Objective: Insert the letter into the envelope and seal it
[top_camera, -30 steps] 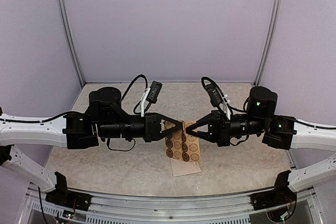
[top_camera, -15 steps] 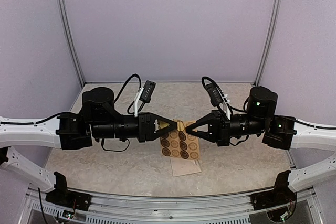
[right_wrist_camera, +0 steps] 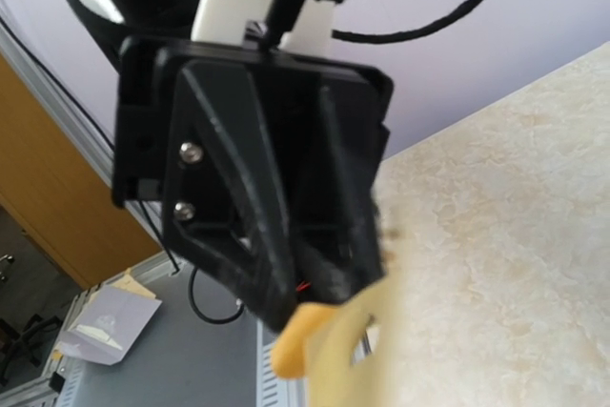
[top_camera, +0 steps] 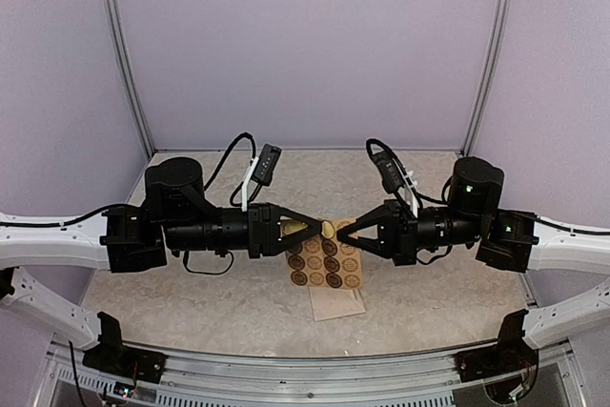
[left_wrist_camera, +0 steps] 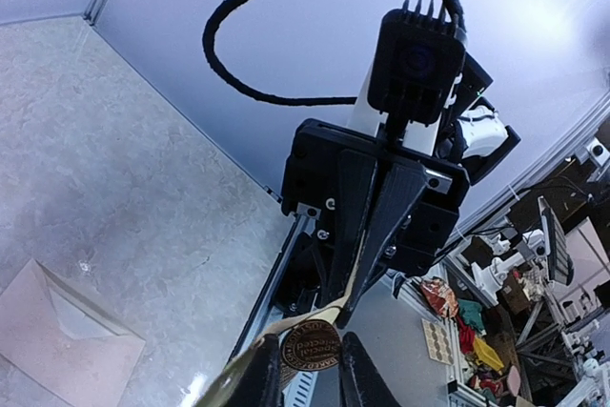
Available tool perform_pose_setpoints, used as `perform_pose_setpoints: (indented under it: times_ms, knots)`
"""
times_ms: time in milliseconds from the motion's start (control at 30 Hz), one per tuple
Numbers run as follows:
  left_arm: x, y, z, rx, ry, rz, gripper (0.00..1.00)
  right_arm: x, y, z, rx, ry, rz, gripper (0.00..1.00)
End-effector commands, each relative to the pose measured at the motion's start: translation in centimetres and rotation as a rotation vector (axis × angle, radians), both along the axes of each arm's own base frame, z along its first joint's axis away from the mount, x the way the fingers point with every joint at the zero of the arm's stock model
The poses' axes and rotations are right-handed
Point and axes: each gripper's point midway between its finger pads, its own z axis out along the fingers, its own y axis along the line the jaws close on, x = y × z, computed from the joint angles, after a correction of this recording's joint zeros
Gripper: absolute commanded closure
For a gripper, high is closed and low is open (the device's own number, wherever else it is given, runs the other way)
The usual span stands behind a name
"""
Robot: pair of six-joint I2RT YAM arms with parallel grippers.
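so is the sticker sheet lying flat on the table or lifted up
Lifted: the right gripper is shut on the top edge of the sticker sheet, which hangs over the envelope.

No word can be read with certainty. The round brown sticker (left_wrist_camera: 310, 345) in the left wrist view carries a few lines of pale lettering, but they are too blurred to spell out. On the sheet of round brown stickers (top_camera: 324, 264), seen from the top, the printed marks are too small to read.
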Motion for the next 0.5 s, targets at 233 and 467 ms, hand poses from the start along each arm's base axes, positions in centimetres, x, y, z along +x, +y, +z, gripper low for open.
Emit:
perform_pose_setpoints:
  times_ms: [233, 467]
  knots:
    - [0.1, 0.8, 0.5, -0.024, -0.014, 0.012, 0.85, 1.6, -0.2, 0.2, -0.015, -0.016, -0.105, 1.0]
    - [0.2, 1.4, 0.5, -0.022, -0.013, 0.031, 0.86, 2.7, -0.7, -0.3, -0.031, 0.0, -0.169, 1.0]
